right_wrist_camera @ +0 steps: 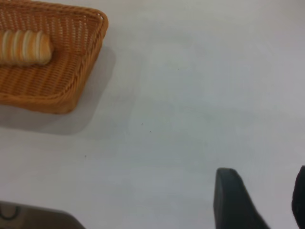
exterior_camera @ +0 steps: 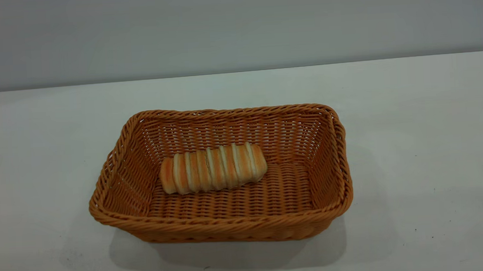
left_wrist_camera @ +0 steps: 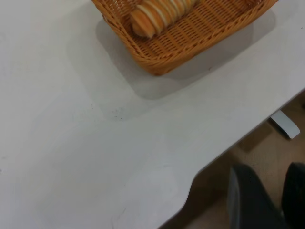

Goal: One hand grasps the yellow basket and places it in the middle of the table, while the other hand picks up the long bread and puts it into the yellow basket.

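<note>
Sitting mid-frame on the tabletop point(exterior_camera: 410, 122), one yellow basket point(exterior_camera: 223, 229) holds one long bread point(exterior_camera: 213, 168); left gripper point(left_wrist_camera: 269, 200) and right gripper point(right_wrist_camera: 259, 200) both spread, empty.

Both grippers parked, empty

Left gripper point(left_wrist_camera: 262, 200) hangs with fingers spread at its side; right gripper point(right_wrist_camera: 259, 202) likewise, fingers apart. Neither arm shows in the exterior view.

Soft, even light from above — the yellow basket point(exterior_camera: 222, 231) casts a pale, diffuse shadow forward onto the white worktop point(exterior_camera: 411, 143). No glare. Both wrist views look slightly soft — near dark shapes blurred.
</note>
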`<control>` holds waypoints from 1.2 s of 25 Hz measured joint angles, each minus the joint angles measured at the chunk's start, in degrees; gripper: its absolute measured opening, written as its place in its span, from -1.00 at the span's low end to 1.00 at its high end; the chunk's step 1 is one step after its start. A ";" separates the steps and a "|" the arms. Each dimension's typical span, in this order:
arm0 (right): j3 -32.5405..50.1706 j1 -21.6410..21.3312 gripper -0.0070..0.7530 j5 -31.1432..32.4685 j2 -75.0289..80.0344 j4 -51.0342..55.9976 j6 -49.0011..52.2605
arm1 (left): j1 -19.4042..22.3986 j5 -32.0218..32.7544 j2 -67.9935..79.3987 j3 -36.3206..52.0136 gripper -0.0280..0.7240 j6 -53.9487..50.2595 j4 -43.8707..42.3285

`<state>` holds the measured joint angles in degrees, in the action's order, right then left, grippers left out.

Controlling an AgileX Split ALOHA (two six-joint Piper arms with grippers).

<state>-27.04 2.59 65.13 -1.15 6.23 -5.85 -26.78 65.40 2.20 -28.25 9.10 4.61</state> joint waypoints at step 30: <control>0.00 0.00 -0.07 0.00 0.00 0.00 0.17 | 29.78 -0.11 0.00 0.00 -0.28 -0.05 0.00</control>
<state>-27.04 2.59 65.13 -1.15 6.23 -5.68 3.00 65.28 2.20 -28.25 9.05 4.61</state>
